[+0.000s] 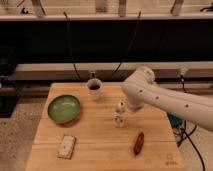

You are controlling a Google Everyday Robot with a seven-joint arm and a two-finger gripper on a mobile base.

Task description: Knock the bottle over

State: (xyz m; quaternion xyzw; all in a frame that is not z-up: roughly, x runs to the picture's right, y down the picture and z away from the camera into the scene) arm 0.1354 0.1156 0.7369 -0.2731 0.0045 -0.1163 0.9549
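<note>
The small white bottle [120, 114] stands upright near the middle of the wooden table [100, 145]. It has a white cap and a pale label with dark marks. My white arm [165, 97] reaches in from the right above the table. The gripper [132, 105] is mostly hidden under the arm's end, just right of the bottle and close to its cap. Whether it touches the bottle does not show.
A white mug with dark contents [94, 89] stands at the back of the table. A green bowl [64, 108] sits at the left. A flat white block [66, 146] lies front left and a brown oblong object [138, 143] front right. Black cables hang behind.
</note>
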